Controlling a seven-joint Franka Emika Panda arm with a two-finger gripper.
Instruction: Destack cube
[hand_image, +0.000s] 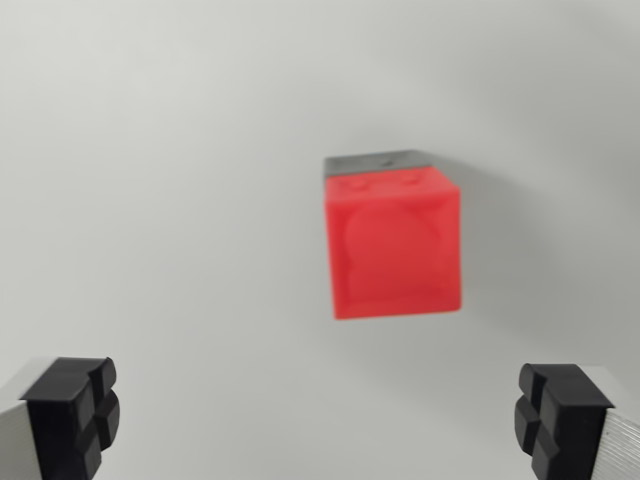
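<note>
Two stacked cubes: red cube (395, 245) on grey cube (380, 162). My jaws are spread wide, empty. Approach step; next, centre over the red cube, descend.

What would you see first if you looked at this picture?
The bright red cube, a bit right of the middle on the plain white table. A grey block peeks out from under its far edge. At the bottom corners the gripper shows its two black jaws, wide apart and holding nothing.

Gripper (318, 420) wide apart, empty
</note>
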